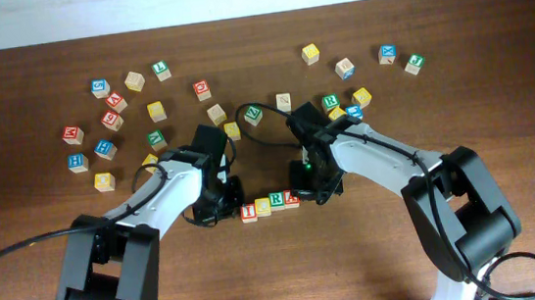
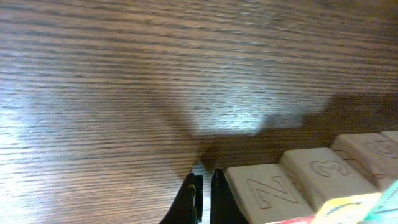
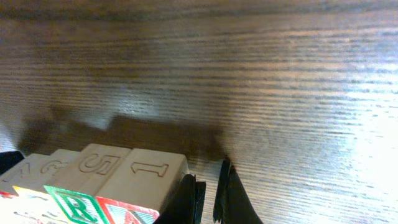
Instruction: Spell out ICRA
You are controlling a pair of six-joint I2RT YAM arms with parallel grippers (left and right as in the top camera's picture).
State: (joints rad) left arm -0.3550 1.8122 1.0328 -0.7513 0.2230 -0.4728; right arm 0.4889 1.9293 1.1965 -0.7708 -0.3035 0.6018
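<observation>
Four wooden cubes lie side by side in a short row near the table's front middle: red I (image 1: 249, 212), yellow C (image 1: 263, 207), green R (image 1: 277, 202), red A (image 1: 292, 198). My left gripper (image 1: 233, 209) is shut and empty, its fingers against the left end of the row beside the I cube (image 2: 267, 193). The C cube's yellow top (image 2: 349, 206) shows beside it. My right gripper (image 1: 309, 192) is shut and empty against the right end, beside the A cube (image 3: 146, 180). The green R (image 3: 78, 208) shows next to it. Both gripper tips show in the wrist views (image 2: 204, 193) (image 3: 210, 193).
Many loose letter cubes lie across the back of the table: a cluster at the left (image 1: 107, 116), some in the middle (image 1: 217, 113), more at the right (image 1: 343, 68). Black cables run between the arms (image 1: 245, 123).
</observation>
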